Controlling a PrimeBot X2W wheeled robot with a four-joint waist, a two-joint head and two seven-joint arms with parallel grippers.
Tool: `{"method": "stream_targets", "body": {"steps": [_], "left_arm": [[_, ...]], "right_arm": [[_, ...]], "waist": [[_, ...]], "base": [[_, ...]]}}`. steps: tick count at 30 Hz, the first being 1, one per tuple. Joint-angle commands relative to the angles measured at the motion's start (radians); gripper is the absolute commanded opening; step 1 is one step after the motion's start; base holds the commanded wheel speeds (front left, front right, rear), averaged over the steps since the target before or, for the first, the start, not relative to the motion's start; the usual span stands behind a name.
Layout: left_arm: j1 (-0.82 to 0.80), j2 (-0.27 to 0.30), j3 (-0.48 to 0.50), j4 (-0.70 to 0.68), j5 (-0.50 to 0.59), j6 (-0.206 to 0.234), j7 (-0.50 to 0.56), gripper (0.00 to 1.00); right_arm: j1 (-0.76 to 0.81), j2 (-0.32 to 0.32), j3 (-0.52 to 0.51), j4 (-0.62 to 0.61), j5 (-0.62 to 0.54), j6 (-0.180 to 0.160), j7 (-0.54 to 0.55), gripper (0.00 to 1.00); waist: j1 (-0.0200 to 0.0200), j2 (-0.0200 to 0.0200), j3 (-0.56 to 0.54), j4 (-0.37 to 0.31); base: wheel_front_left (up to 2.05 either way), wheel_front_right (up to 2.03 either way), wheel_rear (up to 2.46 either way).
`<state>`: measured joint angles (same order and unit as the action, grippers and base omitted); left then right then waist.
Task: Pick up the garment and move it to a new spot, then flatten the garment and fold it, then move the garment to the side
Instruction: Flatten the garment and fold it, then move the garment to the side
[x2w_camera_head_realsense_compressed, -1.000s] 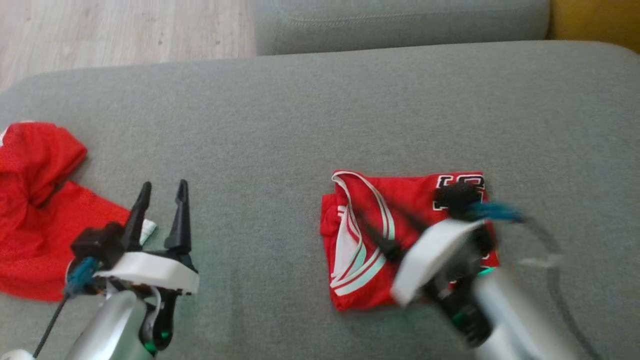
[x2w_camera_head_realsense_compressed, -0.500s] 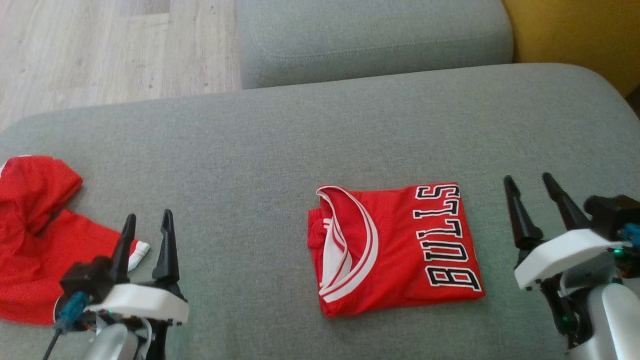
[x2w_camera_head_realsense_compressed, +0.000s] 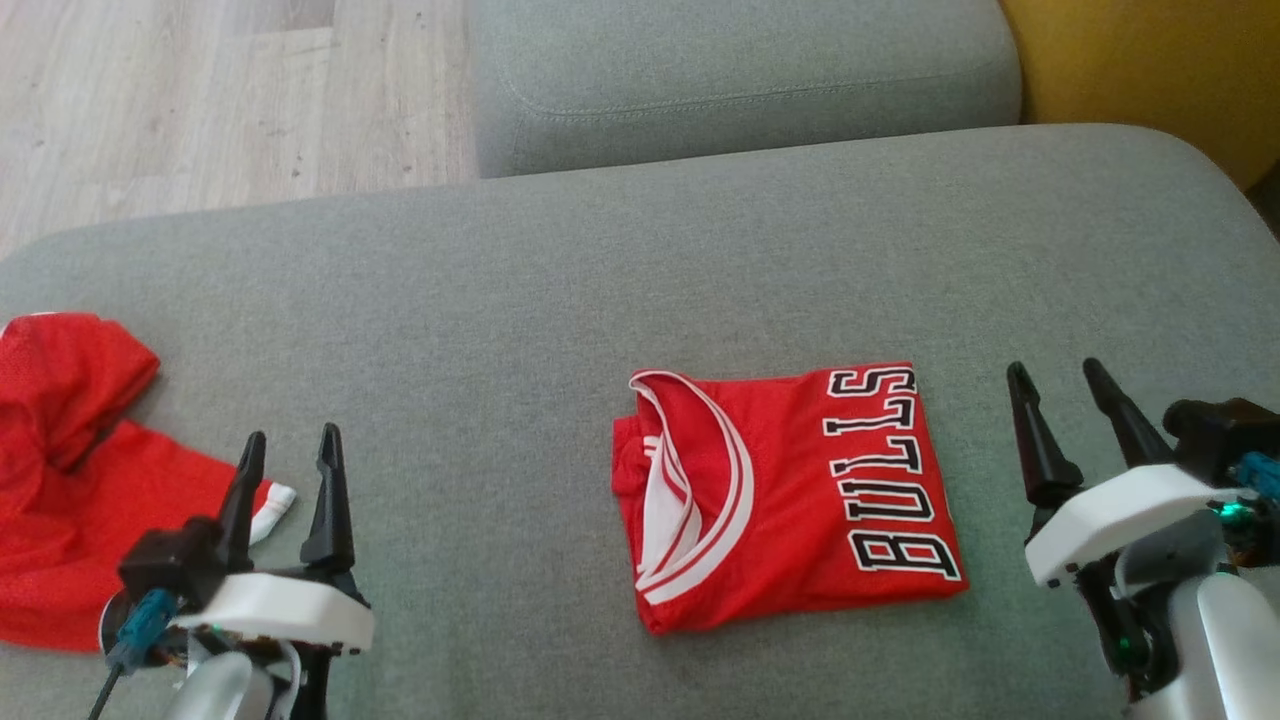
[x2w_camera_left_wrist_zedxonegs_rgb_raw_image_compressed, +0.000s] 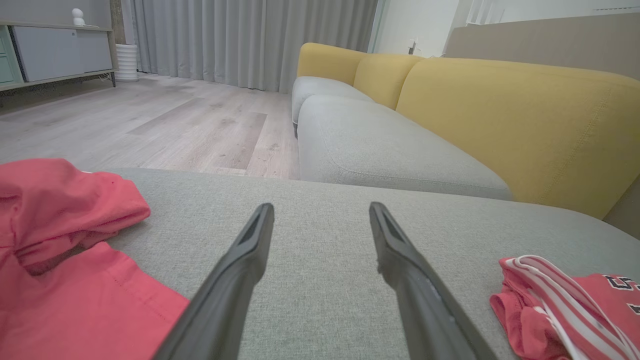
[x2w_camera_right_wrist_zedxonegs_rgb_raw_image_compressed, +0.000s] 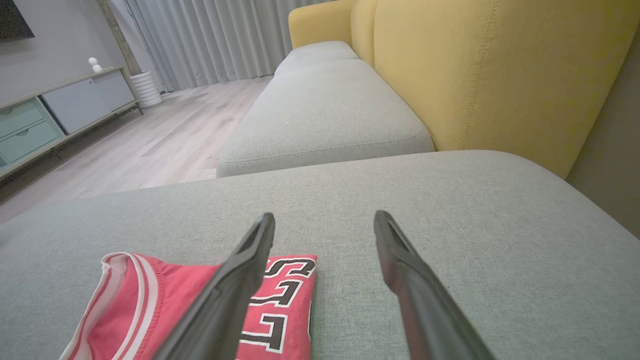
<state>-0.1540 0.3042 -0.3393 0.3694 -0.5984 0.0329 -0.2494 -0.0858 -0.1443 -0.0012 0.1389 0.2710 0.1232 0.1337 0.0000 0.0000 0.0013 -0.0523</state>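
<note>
Two open grippers frame my view. My left gripper (x2w_camera_head_realsense_compressed: 291, 433) hangs as it did a second ago, fingers spread and empty, near the front-left corner of the cushion (x2w_camera_head_realsense_compressed: 600, 290). My right gripper (x2w_camera_head_realsense_compressed: 1053, 367), which was then blurred over the jersey, now stands clear of it toward the right edge, fingers apart and holding nothing.

At the left edge a crumpled red cloth (x2w_camera_head_realsense_compressed: 60, 470) lies in soft mesh lumps, with a white trim tip just beside my left fingers. The cushion is coarse grey weave with rounded corners.

Right of centre, toward the front edge, the jersey (x2w_camera_head_realsense_compressed: 790, 500) lies flat. It is folded into a neat near-rectangle of red mesh with a white-striped neckline and black-and-white BULLS lettering. Its neck opening points at the left edge, and the lettering runs front to back along its right side. Its longer side appears to lie left to right.
</note>
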Motion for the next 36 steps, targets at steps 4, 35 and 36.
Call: {"method": "stream_targets", "body": {"steps": [4, 35, 36], "left_arm": [[-0.046, 0.034, 0.038, -0.045, 0.005, 0.009, -0.003, 1.0], [-0.167, 0.022, 0.007, -0.077, 0.027, 0.013, 0.004, 1.0], [-0.168, 0.024, 0.01, -0.08, 0.027, 0.014, 0.003, 1.0]], "right_arm": [[-0.021, -0.005, 0.036, -0.044, -0.007, 0.008, 0.022, 1.0], [-0.314, -0.136, 0.33, 0.16, 0.118, 0.008, 0.66, 0.0], [-0.341, -0.166, 0.35, 0.153, 0.124, 0.008, 0.651, 0.0]], "waist": [[0.0, 0.0, 0.016, 0.001], [0.0, 0.0, 0.168, 0.003], [0.0, 0.0, 0.174, -0.008]], "base": [[0.0, 0.0, 0.0], [0.0, 0.0, 0.0], [0.0, 0.0, 0.0]]}}
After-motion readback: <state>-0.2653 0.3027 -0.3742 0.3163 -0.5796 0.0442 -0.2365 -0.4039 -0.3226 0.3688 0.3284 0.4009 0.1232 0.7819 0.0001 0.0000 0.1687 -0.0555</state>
